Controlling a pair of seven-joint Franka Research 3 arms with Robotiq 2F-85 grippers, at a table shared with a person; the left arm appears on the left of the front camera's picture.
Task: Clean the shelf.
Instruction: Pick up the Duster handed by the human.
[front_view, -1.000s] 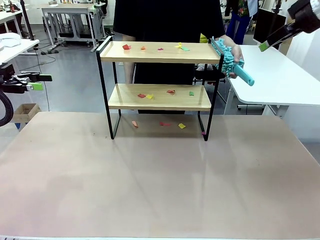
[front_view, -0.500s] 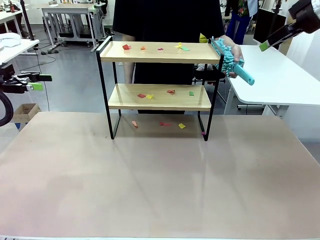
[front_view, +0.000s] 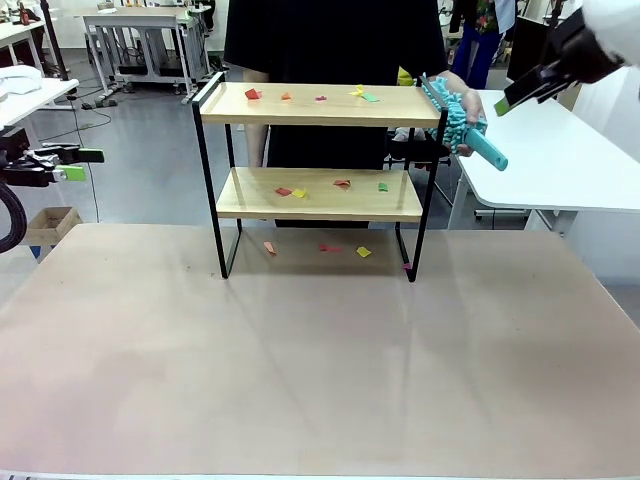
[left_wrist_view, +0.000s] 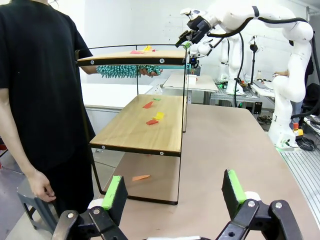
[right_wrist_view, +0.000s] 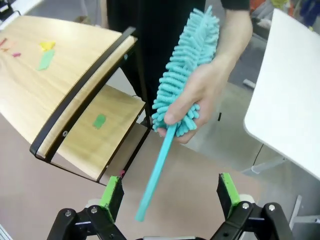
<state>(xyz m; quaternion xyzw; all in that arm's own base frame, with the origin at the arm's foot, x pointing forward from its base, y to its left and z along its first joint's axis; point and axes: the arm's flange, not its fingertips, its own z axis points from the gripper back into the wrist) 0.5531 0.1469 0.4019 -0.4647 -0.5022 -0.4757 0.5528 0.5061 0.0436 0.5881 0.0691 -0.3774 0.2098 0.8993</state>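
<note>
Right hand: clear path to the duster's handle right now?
Likely yes. The right hand is open, and the free handle end of the duster points at it with nothing between. The person's hand grips only up at the fluffy head.

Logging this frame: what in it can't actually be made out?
1. Teal fluffy duster: right wrist view, the person's hand covers where head meets handle.
2. Coloured scraps on the two-tier wooden shelf: front view, too small to identify material.
3. Left pincer: front view, arm cut off by the left edge.
</note>
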